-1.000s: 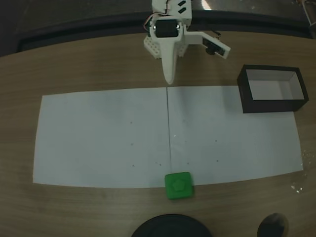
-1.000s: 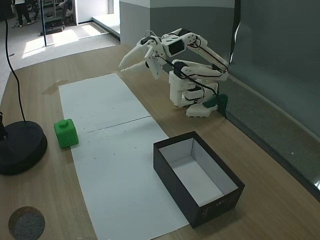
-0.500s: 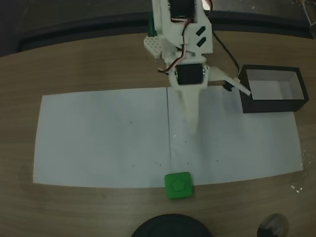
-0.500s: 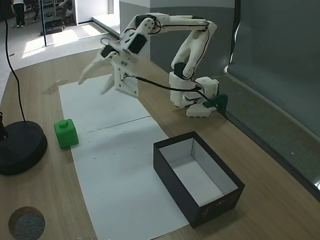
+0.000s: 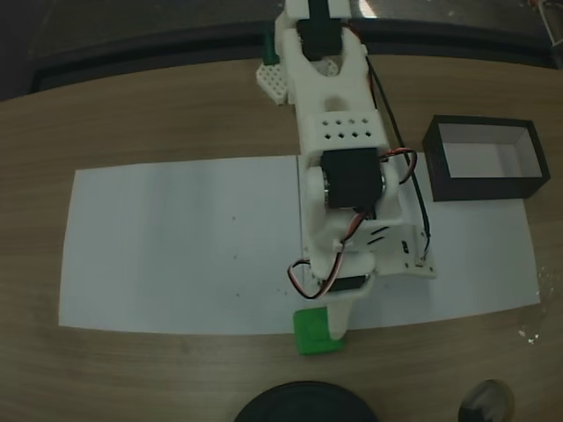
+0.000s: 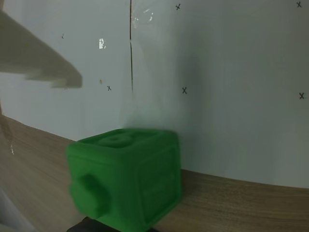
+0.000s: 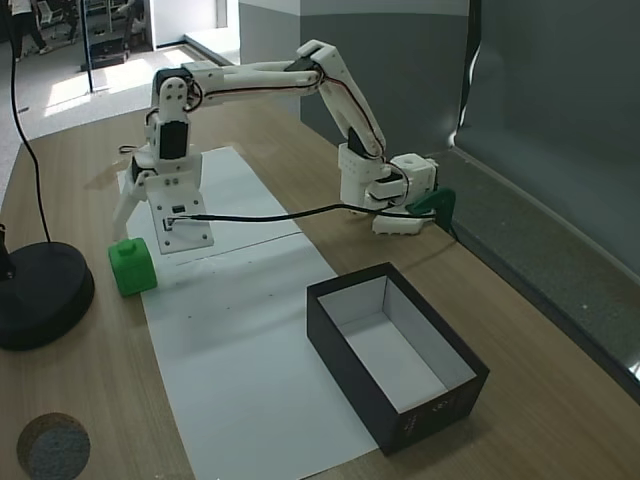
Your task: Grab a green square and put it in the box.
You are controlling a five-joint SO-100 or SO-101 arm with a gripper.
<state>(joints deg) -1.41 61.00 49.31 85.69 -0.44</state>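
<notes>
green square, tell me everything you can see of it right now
The green square is a small bright green plastic cube with rounded edges, a raised emblem on top and a round knob on one side. It sits upright, half on the white paper, half on the wooden table. The hand hovers just above, not gripping.

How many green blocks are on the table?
1. The green square sits at the paper's edge, right below the gripper. Another could hide under the arm, but none shows.
</notes>
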